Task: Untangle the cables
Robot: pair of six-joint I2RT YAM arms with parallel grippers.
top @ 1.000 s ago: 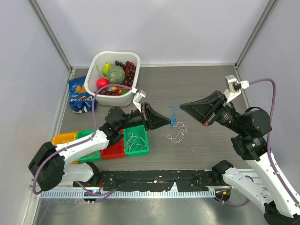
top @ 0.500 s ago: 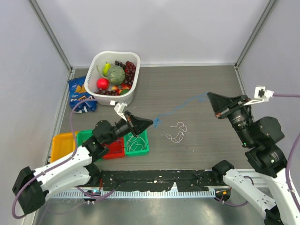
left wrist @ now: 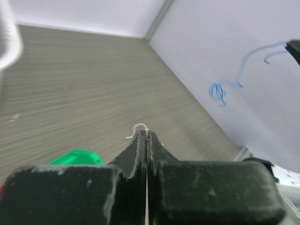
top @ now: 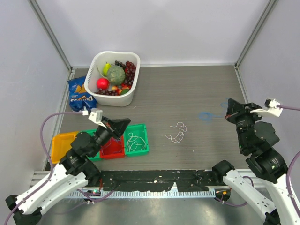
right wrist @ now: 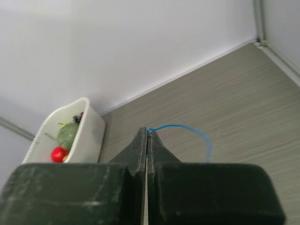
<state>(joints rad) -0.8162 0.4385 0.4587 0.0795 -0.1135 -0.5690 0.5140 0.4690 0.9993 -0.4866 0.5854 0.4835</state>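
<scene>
A blue cable (top: 205, 115) hangs bunched from my right gripper (top: 228, 114), which is shut on its end above the table's right side. In the right wrist view the blue cable (right wrist: 187, 126) arcs away from the shut tips of the right gripper (right wrist: 147, 132). A white cable (top: 176, 132) lies loose on the table's middle. Another white cable (top: 134, 140) lies in the green bin (top: 143, 127). My left gripper (top: 124, 123) is shut and empty above the bins. From the left gripper (left wrist: 146, 134) I see the white cable (left wrist: 138, 126) and the dangling blue cable (left wrist: 218, 91).
A white basket (top: 97, 60) of fruit stands at the back left, with a blue chips bag (top: 77, 96) beside it. A red bin (top: 112, 147) and an orange bin (top: 63, 139) sit by the green one at the near left. Walls close in both sides.
The left gripper let go of the blue cable and drew back left over the bins. The right gripper pulled back right, and the blue cable went from stretched to dangling.
</scene>
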